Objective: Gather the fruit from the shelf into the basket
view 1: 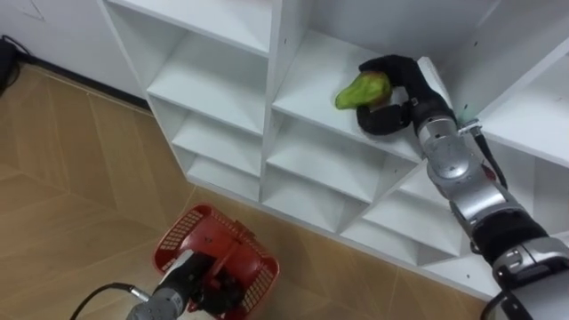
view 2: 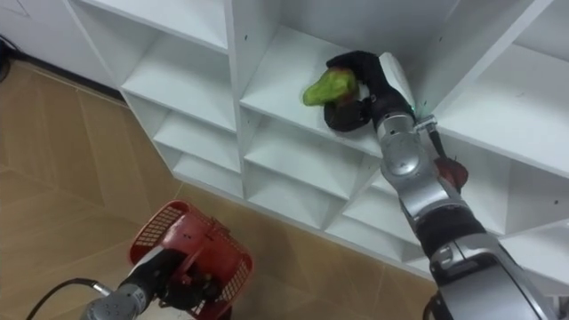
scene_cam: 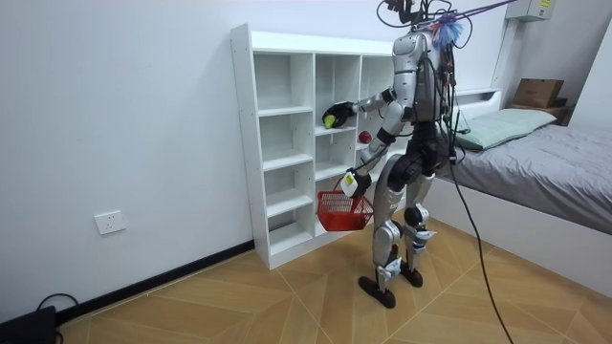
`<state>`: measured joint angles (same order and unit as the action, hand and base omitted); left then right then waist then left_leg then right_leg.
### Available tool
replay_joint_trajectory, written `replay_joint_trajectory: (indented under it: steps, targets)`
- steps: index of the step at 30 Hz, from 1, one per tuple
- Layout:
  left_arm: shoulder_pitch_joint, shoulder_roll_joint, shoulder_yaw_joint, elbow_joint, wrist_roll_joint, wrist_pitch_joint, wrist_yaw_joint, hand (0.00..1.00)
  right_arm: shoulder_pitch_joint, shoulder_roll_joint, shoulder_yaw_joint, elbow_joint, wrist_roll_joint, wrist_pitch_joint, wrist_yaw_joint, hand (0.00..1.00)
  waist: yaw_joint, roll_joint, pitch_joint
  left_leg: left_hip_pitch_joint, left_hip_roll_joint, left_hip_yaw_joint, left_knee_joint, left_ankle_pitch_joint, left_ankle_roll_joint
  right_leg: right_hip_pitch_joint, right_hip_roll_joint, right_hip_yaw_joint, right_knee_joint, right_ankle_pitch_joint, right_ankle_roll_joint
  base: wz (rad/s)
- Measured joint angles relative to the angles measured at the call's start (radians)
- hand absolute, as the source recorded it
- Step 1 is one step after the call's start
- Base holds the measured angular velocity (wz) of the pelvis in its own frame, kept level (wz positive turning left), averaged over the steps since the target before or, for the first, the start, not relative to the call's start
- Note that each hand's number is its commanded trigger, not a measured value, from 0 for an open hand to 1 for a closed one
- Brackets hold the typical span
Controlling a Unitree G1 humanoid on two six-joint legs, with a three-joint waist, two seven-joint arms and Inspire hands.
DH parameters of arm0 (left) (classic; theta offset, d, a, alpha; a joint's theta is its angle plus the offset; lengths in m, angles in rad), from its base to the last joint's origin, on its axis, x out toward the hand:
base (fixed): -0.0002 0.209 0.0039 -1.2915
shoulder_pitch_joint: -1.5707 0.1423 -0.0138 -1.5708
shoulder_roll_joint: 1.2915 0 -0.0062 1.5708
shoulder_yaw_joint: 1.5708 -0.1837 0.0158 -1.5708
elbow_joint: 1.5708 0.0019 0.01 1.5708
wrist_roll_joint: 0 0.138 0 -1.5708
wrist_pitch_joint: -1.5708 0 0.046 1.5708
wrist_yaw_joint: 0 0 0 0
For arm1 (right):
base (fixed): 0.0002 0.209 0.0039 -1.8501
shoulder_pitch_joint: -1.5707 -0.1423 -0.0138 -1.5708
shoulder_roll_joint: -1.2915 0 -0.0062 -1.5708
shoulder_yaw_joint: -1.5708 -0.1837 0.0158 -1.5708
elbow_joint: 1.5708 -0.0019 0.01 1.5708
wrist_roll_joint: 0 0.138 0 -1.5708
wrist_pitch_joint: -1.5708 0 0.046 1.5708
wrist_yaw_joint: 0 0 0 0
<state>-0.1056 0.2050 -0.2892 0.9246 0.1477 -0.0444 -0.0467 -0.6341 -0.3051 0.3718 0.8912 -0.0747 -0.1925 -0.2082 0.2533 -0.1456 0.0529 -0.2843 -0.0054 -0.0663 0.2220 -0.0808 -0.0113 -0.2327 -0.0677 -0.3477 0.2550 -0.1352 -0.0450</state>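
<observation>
Half hiding a red fruit behind the right forearm, in the neighbouring compartment. Standing on a wooden floor before a white closet, with a bed behind. Reaching the right hand into a middle compartment, fingers curling round a green fruit there. Carrying a red basket low in the left hand, fingers closed on its handle, dark and hard to make out against the wire.

Bright, even indoor light; shadows soft-edged throughout. Grey shading inside compartments of white shelf unit (deepest under boards and in back corners). Pale sheen on wooden floor in room view. Plain wall evenly lit; front edges of shelves brightest.
</observation>
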Motion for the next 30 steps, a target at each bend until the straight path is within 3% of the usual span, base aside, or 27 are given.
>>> replay_joint_trajectory:
  steps: [19,25,30]
  targets:
    - [-0.027,-0.002,-0.011,0.045,-0.038,0.000,-0.001,1.00,-0.001,0.013,0.008,0.000,-0.008,0.015,-0.016,1.00,-0.008,0.000,0.0001,0.009,0.001,0.001,-0.007,0.000,0.000,0.010,-0.001,0.000,-0.007,0.000,0.001,0.00]
    - [-0.024,0.000,-0.011,0.052,-0.039,0.001,-0.003,1.00,0.034,0.011,0.006,-0.042,-0.009,0.017,0.011,1.00,-0.030,0.014,-0.0042,0.026,-0.001,-0.002,-0.007,-0.002,0.001,0.036,0.003,-0.003,-0.018,-0.002,0.003,0.05]
    - [-0.023,-0.001,-0.008,0.046,-0.037,0.000,0.002,1.00,0.082,0.012,-0.003,-0.089,-0.009,0.017,0.045,1.00,-0.044,0.035,-0.0152,0.042,-0.004,-0.002,-0.005,-0.006,0.004,0.053,0.000,-0.010,-0.019,-0.006,0.010,0.01]
